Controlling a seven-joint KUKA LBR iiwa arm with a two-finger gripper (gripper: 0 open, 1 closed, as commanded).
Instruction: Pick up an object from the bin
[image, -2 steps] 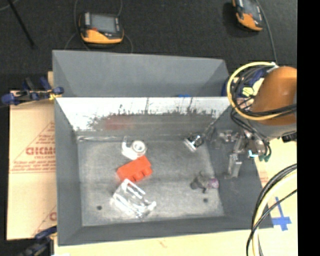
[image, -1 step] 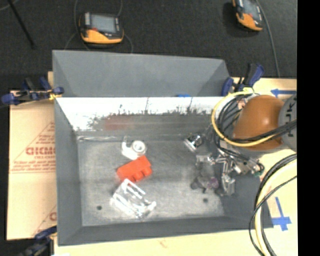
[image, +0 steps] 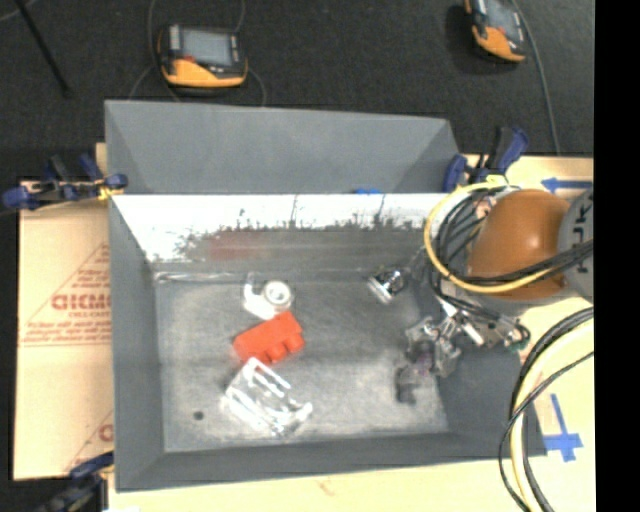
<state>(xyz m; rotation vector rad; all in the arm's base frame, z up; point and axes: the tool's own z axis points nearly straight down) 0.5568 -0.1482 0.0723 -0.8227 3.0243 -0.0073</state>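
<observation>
In the camera view you see the gripper (image: 418, 362) low over the right-hand part of the bin (image: 300, 215), close to the right wall and towards the front. Its dark lower end is down near the grey floor. The arm's orange cover (image: 520, 240) and looped cables sit above it at the bin's right rim. You cannot tell from this view whether the gripper is released or clenched, nor whether it has hold of anything, because the dark parts at its tip blend into one another. The thing nearest to it is a small shiny piece (image: 385, 284), which lies on the floor near the back wall, a little behind the gripper and apart from it. The other things lie well to its left, around the middle of the floor. There you find a red block (image: 268, 338) lying at a slant, with a small white roll-shaped piece (image: 268, 295) just behind it, nearer the back wall. A clear plastic piece with ribs (image: 264, 400) lies just in front of the block, nearer the front wall. These three lie close together, all well apart from the gripper.
</observation>
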